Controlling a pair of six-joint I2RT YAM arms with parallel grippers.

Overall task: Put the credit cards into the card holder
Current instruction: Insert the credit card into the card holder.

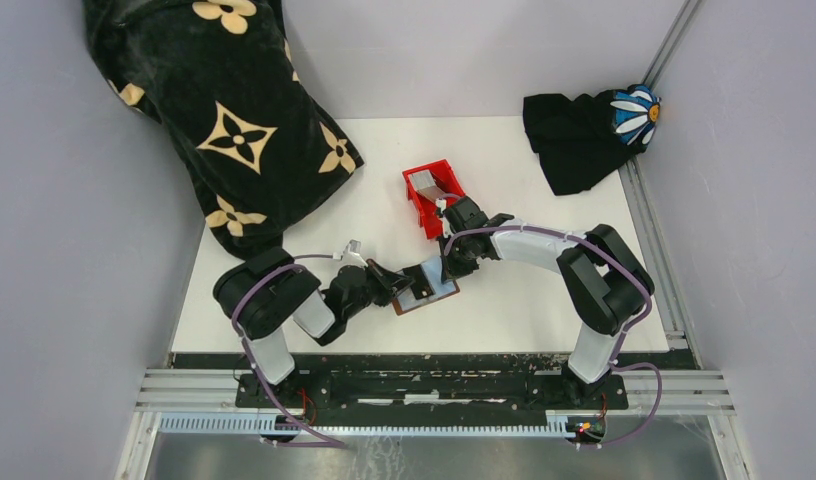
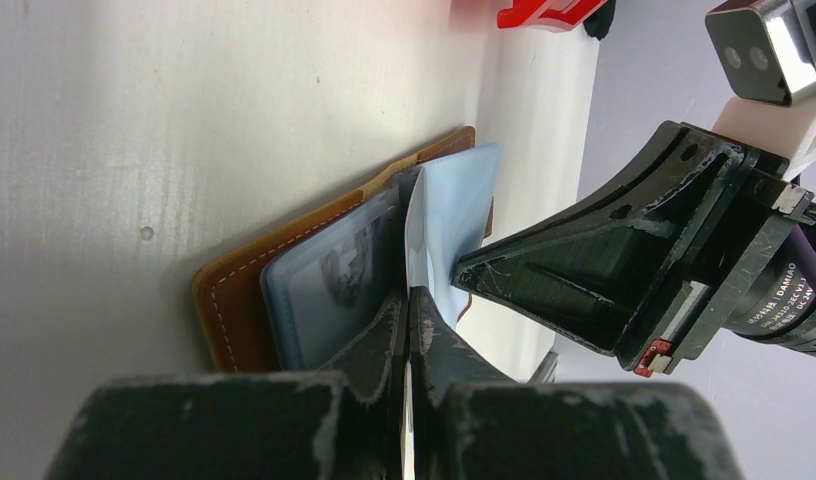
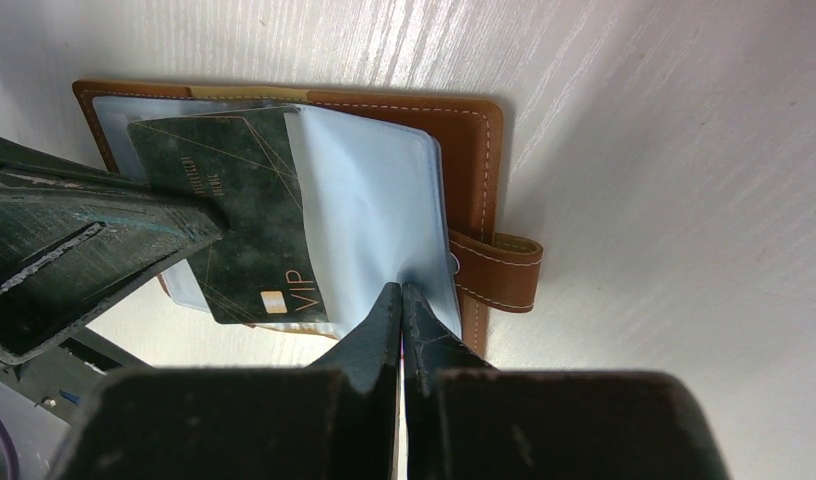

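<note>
Open brown leather snap-tab card holder (image 3: 474, 130) lay flat on the white table (image 3: 634, 150), near the middle of its near edge. The left gripper (image 2: 409, 312) was clamped thin on a dark green marbled VIP credit card (image 3: 234, 220). The right gripper (image 3: 402, 296) was pinched tight on the pale blue plastic sleeve (image 3: 374, 190), snap-tab side. Card looked part-way under the sleeve. Doing it well likely meant the right lifting the pocket mouth while the left slid the card in flat and square; a skewed corner would probably jam.
</note>
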